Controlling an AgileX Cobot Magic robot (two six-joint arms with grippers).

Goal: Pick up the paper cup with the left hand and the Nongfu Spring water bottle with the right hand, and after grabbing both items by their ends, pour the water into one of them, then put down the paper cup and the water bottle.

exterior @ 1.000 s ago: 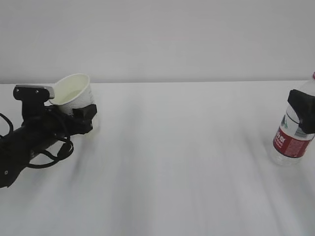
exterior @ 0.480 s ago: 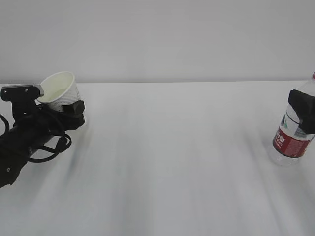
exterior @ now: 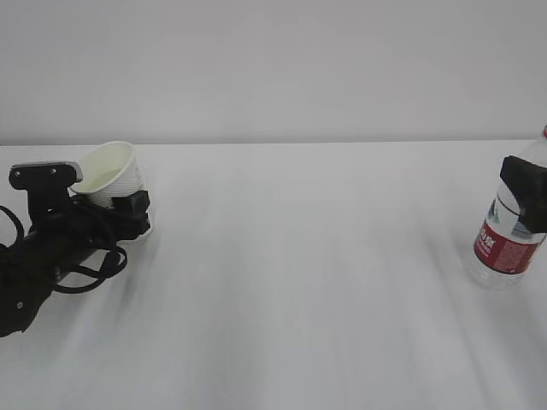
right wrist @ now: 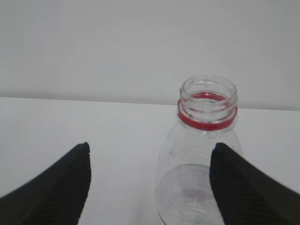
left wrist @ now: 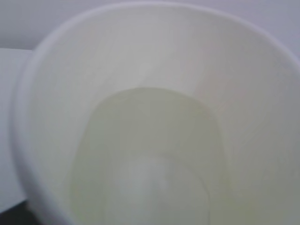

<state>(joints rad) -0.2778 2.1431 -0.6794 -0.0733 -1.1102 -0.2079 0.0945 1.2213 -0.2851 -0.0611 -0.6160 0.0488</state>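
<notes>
The white paper cup (exterior: pixel 111 171) leans to the left at the table's far left, with my left gripper (exterior: pixel 132 209) shut around its lower part. Its cream inside (left wrist: pixel 154 93) fills the left wrist view, where a pale pool of clear liquid (left wrist: pixel 150 154) lies in the bottom and the fingers are hidden. The uncapped Nongfu Spring water bottle (exterior: pixel 508 235) stands upright at the right edge. My right gripper (exterior: pixel 523 192) is at its shoulder. In the right wrist view the bottle (right wrist: pixel 206 108) stands between the jaws of the right gripper (right wrist: pixel 151 146), against the right finger (right wrist: pixel 243 183) and well apart from the left one (right wrist: pixel 61 187).
The white table (exterior: pixel 308 282) stretches between the two arms and ends at a plain pale wall (exterior: pixel 282 68). Black cables (exterior: pixel 81 273) loop beside the left arm.
The left arm has carried the cup leftward and lower, closer to the table. The right gripper and the bottle have not moved.
</notes>
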